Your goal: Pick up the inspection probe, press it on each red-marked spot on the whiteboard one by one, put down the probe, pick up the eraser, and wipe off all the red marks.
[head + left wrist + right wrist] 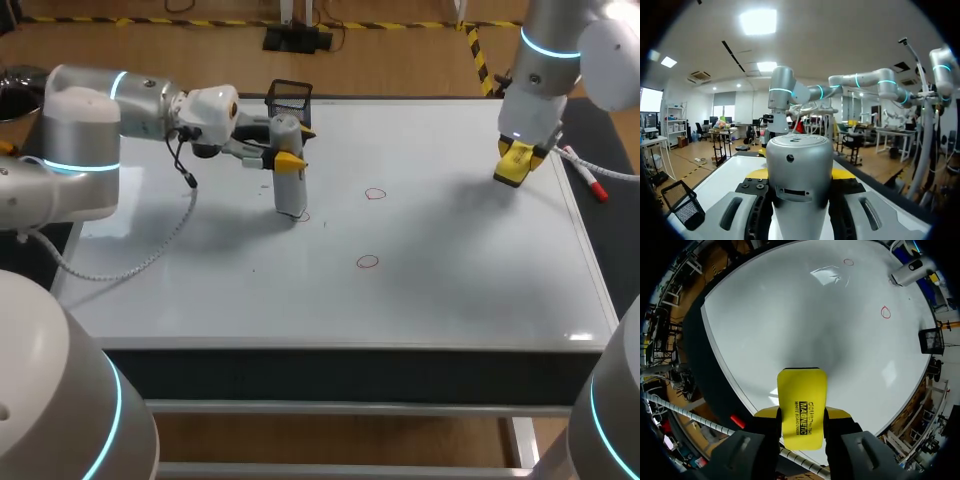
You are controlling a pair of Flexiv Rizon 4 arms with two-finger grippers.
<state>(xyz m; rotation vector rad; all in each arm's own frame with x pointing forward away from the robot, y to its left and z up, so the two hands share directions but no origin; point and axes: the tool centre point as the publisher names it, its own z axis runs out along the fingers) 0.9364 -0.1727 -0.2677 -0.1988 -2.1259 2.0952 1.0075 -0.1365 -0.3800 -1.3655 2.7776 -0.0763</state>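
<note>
- The left jaws pinch the probe (288, 175) from two sides. In the left wrist view a yellow fingertip (758, 174) shows at each flank of its silver body (799, 185).
- The right jaws are closed on the yellow eraser (512, 162), which sticks out ahead of them in the right wrist view (801, 407).
- The probe stands upright, and its lower end meets the whiteboard (450, 290) at a faint red mark (303, 216) in the left middle of the board.
- Two more red rings lie to the right of the probe, well apart from it. One (375, 194) is about level with the probe's foot and the other (367, 262) is nearer the front edge.
- Both rings also show in the right wrist view, far ahead of the eraser: (885, 312) and (848, 262). The probe (910, 272) stands beyond them.
- The eraser hangs above the right part of the whiteboard, near its far right corner and off the surface. A soft shadow lies on the board beside it.
- The left arm (90, 130) comes in low from the left, with its wrist lying sideways. The right arm (545, 60) comes down from the far right.
- A black mesh basket (290, 97) stands at the far edge of the board, just behind the probe.
- A red-capped marker (590, 182) lies along the right edge, beside the eraser.
</note>
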